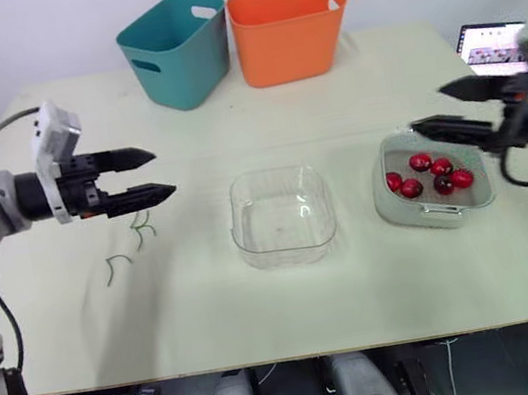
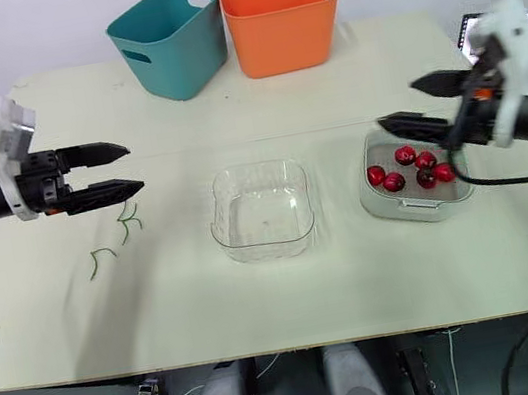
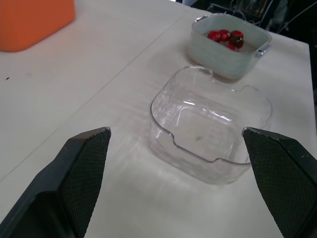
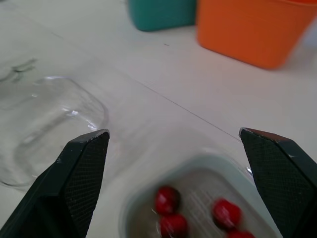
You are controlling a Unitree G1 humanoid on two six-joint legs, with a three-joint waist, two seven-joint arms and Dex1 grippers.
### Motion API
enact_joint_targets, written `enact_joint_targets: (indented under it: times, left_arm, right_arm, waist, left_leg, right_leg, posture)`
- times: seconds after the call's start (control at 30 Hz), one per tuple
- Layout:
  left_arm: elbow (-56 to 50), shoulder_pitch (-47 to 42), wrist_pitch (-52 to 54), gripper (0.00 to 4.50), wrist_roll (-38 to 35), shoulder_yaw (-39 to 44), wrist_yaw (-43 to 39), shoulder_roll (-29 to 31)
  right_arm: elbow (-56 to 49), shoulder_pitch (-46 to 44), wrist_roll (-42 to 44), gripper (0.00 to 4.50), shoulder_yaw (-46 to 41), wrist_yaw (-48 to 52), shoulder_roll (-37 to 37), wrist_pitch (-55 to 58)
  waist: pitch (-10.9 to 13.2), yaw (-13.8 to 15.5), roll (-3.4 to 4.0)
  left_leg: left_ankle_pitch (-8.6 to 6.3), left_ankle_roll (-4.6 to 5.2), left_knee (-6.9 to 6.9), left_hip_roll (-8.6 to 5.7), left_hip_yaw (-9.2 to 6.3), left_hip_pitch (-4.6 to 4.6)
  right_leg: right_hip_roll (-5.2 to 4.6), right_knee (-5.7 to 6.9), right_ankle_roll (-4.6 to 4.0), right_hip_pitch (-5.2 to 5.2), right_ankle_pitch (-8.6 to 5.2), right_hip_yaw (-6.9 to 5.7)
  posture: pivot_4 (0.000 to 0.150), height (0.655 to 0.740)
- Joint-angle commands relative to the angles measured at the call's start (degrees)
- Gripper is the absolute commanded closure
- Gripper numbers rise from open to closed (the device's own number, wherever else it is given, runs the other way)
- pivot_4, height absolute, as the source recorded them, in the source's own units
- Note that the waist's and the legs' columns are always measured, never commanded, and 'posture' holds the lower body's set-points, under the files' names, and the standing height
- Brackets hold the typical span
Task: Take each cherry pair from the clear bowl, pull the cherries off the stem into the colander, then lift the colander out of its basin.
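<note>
On the pale table (image 1: 361,293), a few green stems (image 1: 113,266) lie loose towards the robot's left, apart from the clear bowl (image 1: 238,224), which sits near the middle.

To the right of the bowl and not touching it, the colander (image 1: 384,187) holds six red cherries (image 1: 421,162), one of them darker than the rest. The colander seems to rest inside its grey basin, though the two are hard to tell apart from above.

The left gripper (image 1: 163,172) hangs over the table near the stems, its two black fingers spread and grasping nothing, pointed towards the bowl. The right gripper (image 1: 429,109) hovers over the far edge of the colander, fingers likewise parted with nothing between them, aimed inward across the table.

At the far edge, a teal bin (image 1: 177,50) and an orange bin (image 1: 287,31) stand side by side. A lit screen (image 1: 492,48) sits at the far right corner.
</note>
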Motion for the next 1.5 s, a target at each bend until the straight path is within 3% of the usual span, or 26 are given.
enact_joint_targets:
  times: [0.03,0.23,0.5,0.67,0.87,0.97,1.07,1.5]
  left_arm:
    - [4.11,-3.09,-3.28,0.02,2.21,-0.40,-1.98,0.92]
    - [6.33,-6.01,-6.10,0.02,4.13,-2.06,-2.71,-0.91]
    - [-5.97,-10.89,-1.96,0.02,0.27,-6.54,-7.53,-3.31]
    - [-14.34,-11.85,-3.73,0.02,0.21,-10.90,-9.91,-5.56]
    - [-23.16,-9.01,-2.36,0.02,-2.54,-11.52,-9.50,-6.15]
    - [-24.82,-8.25,-1.78,0.00,-3.45,-11.19,-8.33,-6.40]
    - [-26.58,-7.03,-2.03,0.00,-3.75,-11.76,-7.83,-6.23]
    - [-28.08,-6.74,-4.19,0.00,-2.03,-15.05,-8.33,-6.62]
  right_arm:
    - [3.39,3.19,-2.27,0.00,-6.01,2.75,-2.23,-3.44]
    - [6.66,5.73,-4.53,0.00,-4.17,6.97,-7.07,-5.84]
    - [3.56,4.93,-8.28,0.00,14.46,20.76,-18.27,-13.38]
    - [2.84,-1.72,-12.62,0.00,26.89,26.49,-18.18,-18.96]
    - [3.38,-3.74,-19.05,0.00,33.83,28.50,-17.18,-23.01]
    - [3.97,-3.90,-22.15,0.57,35.91,28.12,-16.67,-24.31]
    - [3.83,-3.98,-23.59,1.59,36.71,28.16,-16.10,-24.54]
    - [3.38,-5.91,-28.61,1.59,39.55,27.68,-13.11,-24.06]
  waist:
    - [0.00,-0.07,0.00]
    - [0.02,-0.83,0.04]
    - [0.03,-0.98,0.04]
    - [0.04,-1.09,0.06]
    - [0.04,-1.05,0.06]
    - [0.04,-0.99,0.06]
    - [0.04,-0.98,0.06]
    - [0.04,-1.00,0.06]
  left_leg:
    - [0.00,0.00,0.02,0.00,0.02,0.01]
    - [0.00,0.00,-0.01,0.00,0.06,-0.01]
    - [0.00,-0.01,0.02,0.03,0.10,-0.01]
    - [0.00,-0.01,0.02,0.01,0.18,0.00]
    - [0.00,-0.02,0.02,0.02,0.18,-0.02]
    - [0.01,-0.02,0.08,0.02,0.18,-0.01]
    - [0.01,-0.02,0.09,0.02,0.19,-0.01]
    - [0.01,-0.02,0.09,0.01,0.19,-0.01]
  right_leg:
    - [0.00,0.00,0.00,0.01,0.01,0.00]
    - [-0.02,-0.01,0.03,-0.01,0.03,0.02]
    - [0.00,-0.02,0.05,-0.01,0.03,0.04]
    - [-0.03,-0.03,0.07,-0.02,0.03,0.10]
    - [0.00,-0.02,0.08,-0.06,0.03,0.11]
    - [0.01,0.00,0.12,-0.05,0.05,0.11]
    - [0.00,0.00,0.12,-0.04,0.05,0.12]
    - [0.01,0.01,0.13,-0.03,0.06,0.13]
  posture:
    - [0.150,0.7400]
    - [0.150,0.7400]
    - [0.150,0.7400]
    - [0.150,0.7400]
    - [0.150,0.7400]
    - [0.150,0.7400]
    - [0.150,0.7400]
    - [0.150,0.7400]
